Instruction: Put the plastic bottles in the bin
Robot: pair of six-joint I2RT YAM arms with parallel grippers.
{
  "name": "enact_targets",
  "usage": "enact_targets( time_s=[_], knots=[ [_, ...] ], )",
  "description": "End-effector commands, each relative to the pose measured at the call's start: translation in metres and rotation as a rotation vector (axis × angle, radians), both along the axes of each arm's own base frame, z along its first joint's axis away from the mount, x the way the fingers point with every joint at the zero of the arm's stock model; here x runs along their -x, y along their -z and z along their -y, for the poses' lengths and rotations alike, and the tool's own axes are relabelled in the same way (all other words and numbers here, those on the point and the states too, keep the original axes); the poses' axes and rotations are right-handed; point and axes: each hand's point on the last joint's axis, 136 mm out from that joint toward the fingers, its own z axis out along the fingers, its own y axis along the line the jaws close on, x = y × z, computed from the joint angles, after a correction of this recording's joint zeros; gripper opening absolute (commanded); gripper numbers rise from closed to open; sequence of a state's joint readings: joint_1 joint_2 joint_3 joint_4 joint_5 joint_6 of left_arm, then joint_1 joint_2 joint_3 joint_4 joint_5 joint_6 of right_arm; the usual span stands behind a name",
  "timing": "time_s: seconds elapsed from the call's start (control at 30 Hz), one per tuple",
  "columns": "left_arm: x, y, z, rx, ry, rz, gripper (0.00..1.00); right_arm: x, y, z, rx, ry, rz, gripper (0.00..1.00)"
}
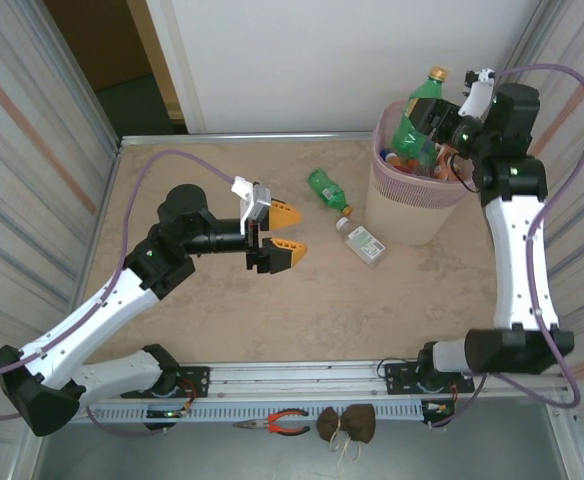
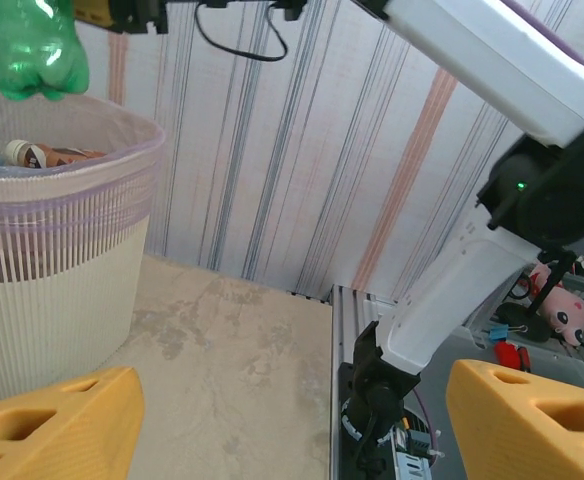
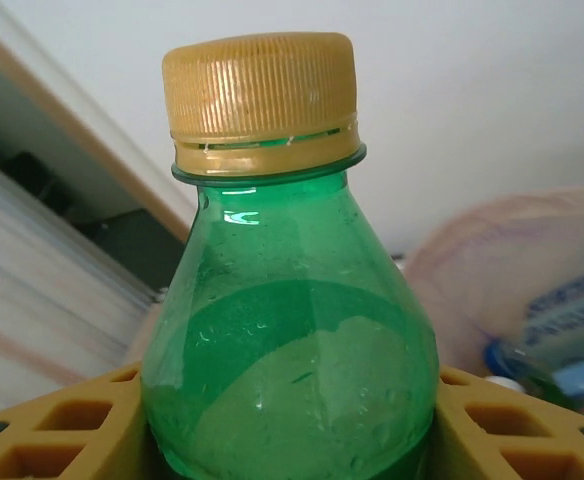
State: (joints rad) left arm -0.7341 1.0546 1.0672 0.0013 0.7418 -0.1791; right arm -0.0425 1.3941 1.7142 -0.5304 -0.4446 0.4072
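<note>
The right gripper was clamped on a green bottle. Its yellow fingers pressed on either side of the bottle's body, just below the shoulder. The bottle was translucent deep green plastic with a ridged yellow-orange cap and a matching ring beneath it. It was held roughly upright, cap uppermost, and no label showed in the close view. It hung over the mouth of the bin, with its lobed base above the rim.

The bin stood at the far right corner of the table. It was tall and pale pink, with a band of narrow slats near the top and a lilac-tinged rim. Several bottles lay piled inside, reaching nearly to the rim. Among them were a white-capped one with a reddish-brown label and others with red and blue parts.

Two more bottles lay on their sides on the table just beside the bin's left wall. The second green bottle had an orange cap pointing toward the near edge. The clear bottle had a white cap and a green label. Their caps lay close together, but I could not tell whether they touched.

The left gripper stood wide open and empty over the middle of the table. Its orange-yellow fingers pointed toward the bin, to the left of the two lying bottles.
</note>
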Motion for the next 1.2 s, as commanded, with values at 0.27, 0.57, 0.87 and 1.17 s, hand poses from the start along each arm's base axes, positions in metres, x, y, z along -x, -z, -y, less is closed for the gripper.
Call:
enact_targets(
  time_s=[0.27, 0.57, 0.87, 1.17],
  knots=[
    [-0.002, -0.002, -0.003, -0.004, -0.017, 0.022, 0.8, -0.044, 0.097, 0.023, 0.034, -0.004, -0.391, 0.46],
    [-0.004, -0.002, -0.003, -0.005, -0.022, 0.012, 0.79, -0.075, 0.155, -0.007, -0.153, -0.159, -0.584, 0.46],
    [-0.003, -0.001, -0.006, -0.005, -0.038, 0.012, 0.8, -0.098, 0.21, -0.008, -0.177, -0.111, -0.713, 0.47],
    [0.0, -0.005, -0.011, 0.0, -0.048, 0.021, 0.8, -0.097, 0.176, 0.003, -0.083, -0.028, -0.646, 0.7]
  ],
)
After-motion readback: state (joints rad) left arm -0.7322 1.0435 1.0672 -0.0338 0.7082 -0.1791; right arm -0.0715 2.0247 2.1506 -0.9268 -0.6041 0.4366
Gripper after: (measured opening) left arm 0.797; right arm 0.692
